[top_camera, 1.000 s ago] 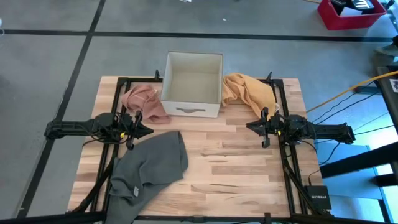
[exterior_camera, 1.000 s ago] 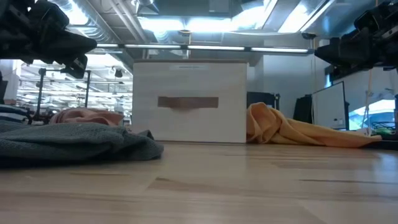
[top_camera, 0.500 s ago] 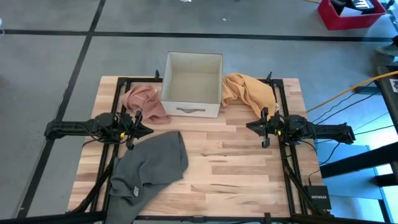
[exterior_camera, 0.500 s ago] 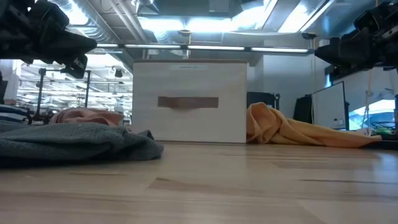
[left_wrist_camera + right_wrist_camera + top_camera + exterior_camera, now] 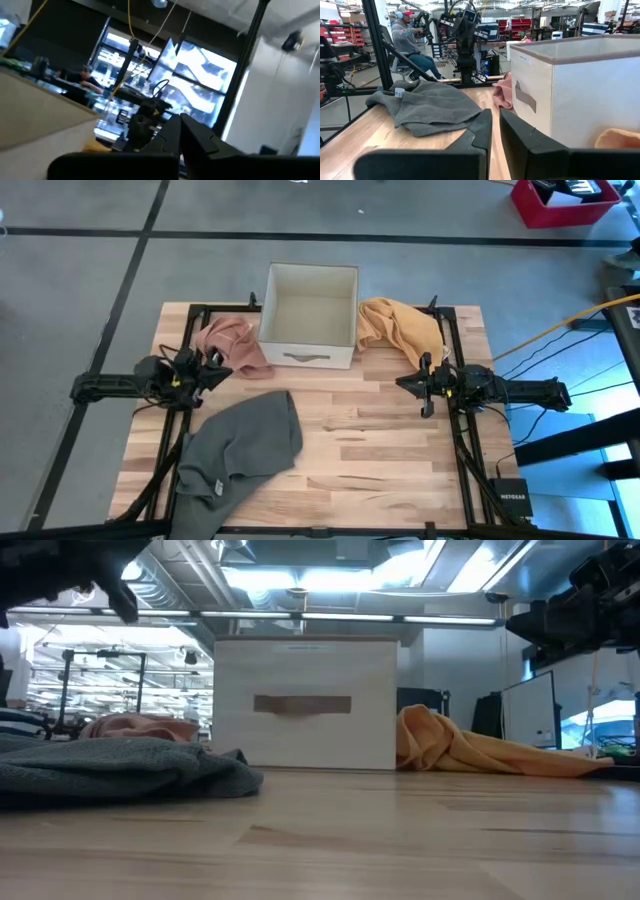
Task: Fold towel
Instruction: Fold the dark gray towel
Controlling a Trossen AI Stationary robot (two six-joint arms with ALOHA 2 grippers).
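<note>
Grey towel (image 5: 240,448): lies crumpled on the worktop (image 5: 380,460) toward its front-left corner, one flap reaching in toward the middle and the other end running to the front edge; a small label shows near that front end. Nothing touches it.
Other cloths: a pink cloth (image 5: 232,345) sits at the back left, touching the box; an orange cloth (image 5: 400,328) sits at the back right, beside the box.
Box (image 5: 310,315): white, open-topped, at the middle of the back edge.
Left claw (image 5: 215,370): closed on nothing, raised above the left edge of the worktop between the pink cloth and the grey towel, clear of both.
Right claw (image 5: 405,383): raised near the right edge, well apart from the grey towel; its fingers stand close together with a narrow gap and nothing between them.
Stage, as I judge it: folding not begun; the towel is a heap and needs spreading first.
Handling, judged: soft, limp knit, light; it will sag and drape when lifted and may drag on the wood rather than slide cleanly.
Where to grip, judged: a single layer at an outer edge or corner, such as the flap nearest the middle, so the heap opens out.
Risk: pinching several layers together, or one corner alone leaving it twisted.
</note>
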